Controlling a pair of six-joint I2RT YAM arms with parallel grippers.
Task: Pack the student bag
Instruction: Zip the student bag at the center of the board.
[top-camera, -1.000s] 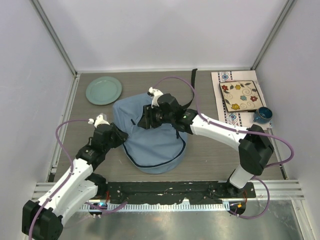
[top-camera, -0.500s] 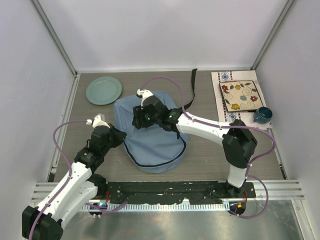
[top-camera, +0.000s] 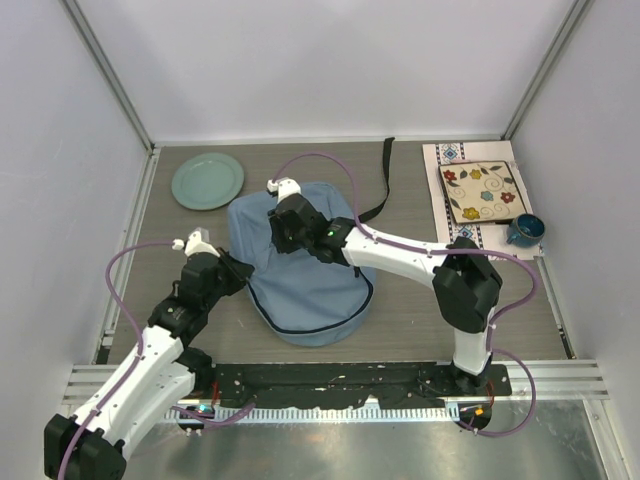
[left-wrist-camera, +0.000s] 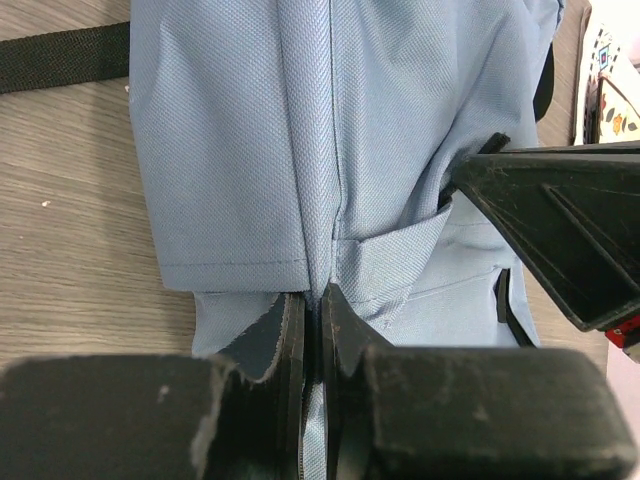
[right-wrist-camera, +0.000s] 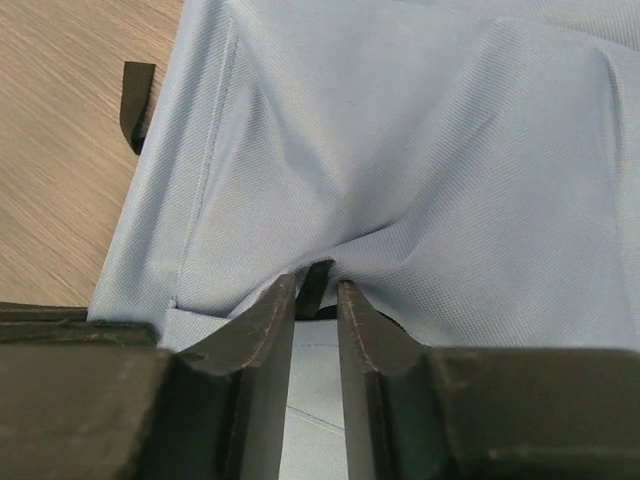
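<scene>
Wood-grain bench (top-camera: 405, 322) carries the student bag (top-camera: 315, 290) at its centre. The bag is light blue-grey woven fabric, slumped and creased, with a dark zipper line along the near rim and a black strap trailing far-side. The right end effector (right-wrist-camera: 316, 282) is closing on a black zipper pull on top. The left end effector (left-wrist-camera: 312, 305) pinches the left-edge seam.

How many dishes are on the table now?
3: a green plate far left, a floral square plate far right on a mat, a blue cup beside it. The backpack may hide others.

L end effector (left-wrist-camera: 313, 303): clamped, R (right-wrist-camera: 315, 287): closing
</scene>
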